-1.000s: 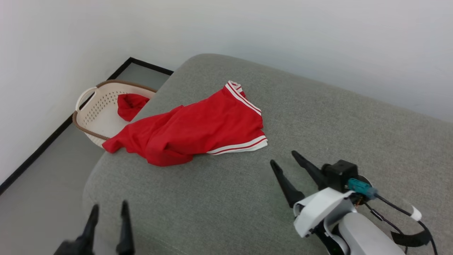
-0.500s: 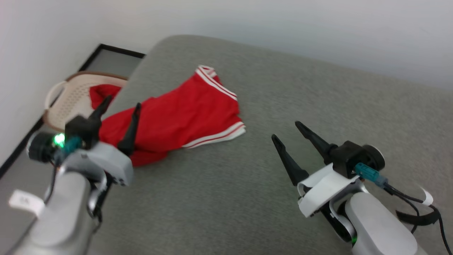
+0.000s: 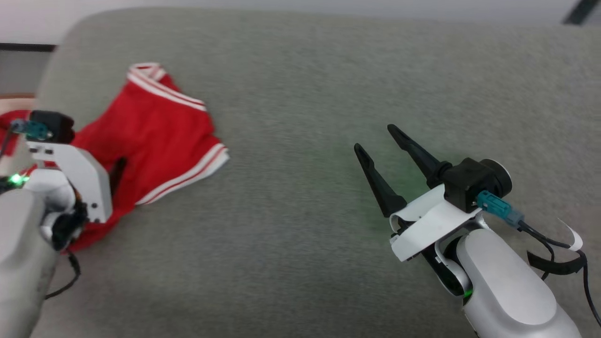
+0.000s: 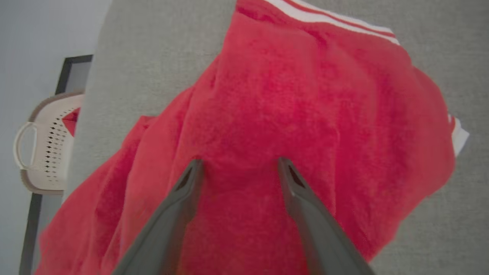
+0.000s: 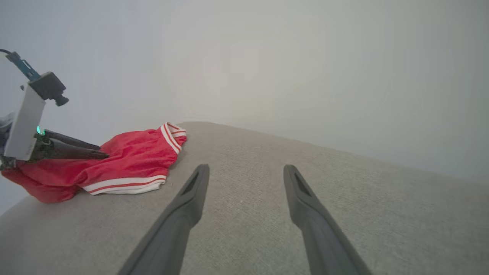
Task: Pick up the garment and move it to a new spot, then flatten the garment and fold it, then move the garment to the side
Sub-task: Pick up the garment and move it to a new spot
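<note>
The garment (image 3: 155, 122), red with white and red striped trim, lay crumpled on the left part of the grey cushion (image 3: 305, 94), close to its edge. The left gripper (image 4: 238, 164) stood directly over the red cloth. Its fingers were spread wide, with the tips down at the fabric and nothing pinched between them; whether they really touched it I cannot tell. Beside the cushion, past the garment, was a cream perforated basket (image 4: 42, 152) with something red inside. The right gripper (image 3: 374, 137) hung over bare cushion, well apart from the garment, its fingers also spread wide and holding nothing. Behind the cushion rose a pale wall (image 5: 267, 57).
</note>
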